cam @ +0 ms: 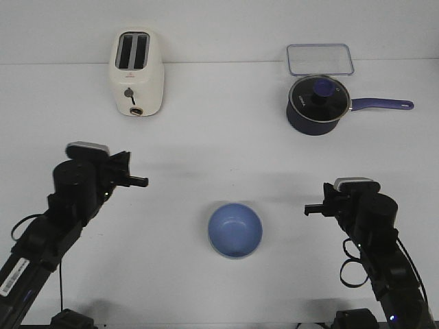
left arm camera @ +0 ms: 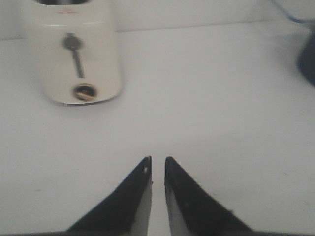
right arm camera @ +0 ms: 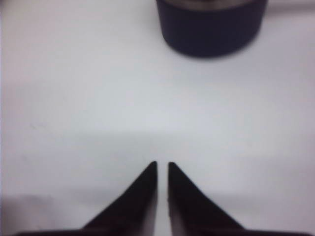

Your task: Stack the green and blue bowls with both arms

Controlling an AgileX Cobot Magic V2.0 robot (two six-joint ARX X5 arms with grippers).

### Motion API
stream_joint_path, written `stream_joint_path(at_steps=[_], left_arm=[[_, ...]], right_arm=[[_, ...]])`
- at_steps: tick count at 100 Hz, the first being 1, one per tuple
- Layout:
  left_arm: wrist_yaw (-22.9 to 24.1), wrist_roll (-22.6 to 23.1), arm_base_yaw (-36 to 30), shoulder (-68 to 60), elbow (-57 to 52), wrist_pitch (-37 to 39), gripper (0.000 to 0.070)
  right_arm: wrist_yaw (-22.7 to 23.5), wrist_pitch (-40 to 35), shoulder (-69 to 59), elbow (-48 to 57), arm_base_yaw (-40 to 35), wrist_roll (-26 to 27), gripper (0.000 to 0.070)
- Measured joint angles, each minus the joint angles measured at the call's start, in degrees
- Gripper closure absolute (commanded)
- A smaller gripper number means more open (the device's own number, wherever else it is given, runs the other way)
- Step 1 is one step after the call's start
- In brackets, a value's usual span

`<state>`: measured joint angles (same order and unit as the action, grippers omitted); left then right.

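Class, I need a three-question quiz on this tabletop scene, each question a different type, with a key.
1. True or false: the left tool holds a bowl.
2. Which item stands at the far left? A) toaster B) saucepan C) clear lid
3. Fill in: the bowl between the arms shows ____ inside.

Key: 1 false, both it and the right tool are shut and empty. 2 A. 3 blue; the blue bowl sits upright.
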<state>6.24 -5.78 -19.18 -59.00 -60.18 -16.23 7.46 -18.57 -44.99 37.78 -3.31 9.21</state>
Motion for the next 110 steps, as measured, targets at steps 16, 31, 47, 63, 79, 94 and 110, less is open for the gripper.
stream_joint_path(at_steps=[16, 31, 47, 63, 79, 94, 110], left_arm=[[0.1, 1.9, 8.0, 9.6, 10.2, 6.6, 0.0688], [0.1, 3.8, 13.5, 24.3, 26.8, 19.8, 0.0688], [0.2, 4.2, 17.1, 35.4, 37.1, 24.5, 0.0688], [0.2, 4.2, 17.6, 36.9, 37.5, 24.9, 0.0685], [0.2, 4.2, 17.6, 38.9, 37.4, 25.6, 0.0685], [0.2, 4.2, 17.6, 39.0, 37.4, 25.6, 0.0685], [0.2, 4.2, 17.6, 38.9, 37.4, 25.6, 0.0685]], right_arm=[[0.0, 9.7, 12.0, -6.0, 0.0, -1.2, 0.07], [-4.0, 12.0, 25.8, -13.8, 0.0, -2.8, 0.07], [-11.5, 11.7, 33.1, -17.0, 0.0, -3.0, 0.07], [-12.3, 12.9, 33.4, -17.0, 0.0, -3.0, 0.07], [-12.3, 12.9, 33.4, -17.0, 0.0, -3.0, 0.07], [-12.3, 12.9, 33.4, -17.0, 0.0, -3.0, 0.07], [-12.3, 12.9, 33.4, -17.0, 0.0, -3.0, 0.07]])
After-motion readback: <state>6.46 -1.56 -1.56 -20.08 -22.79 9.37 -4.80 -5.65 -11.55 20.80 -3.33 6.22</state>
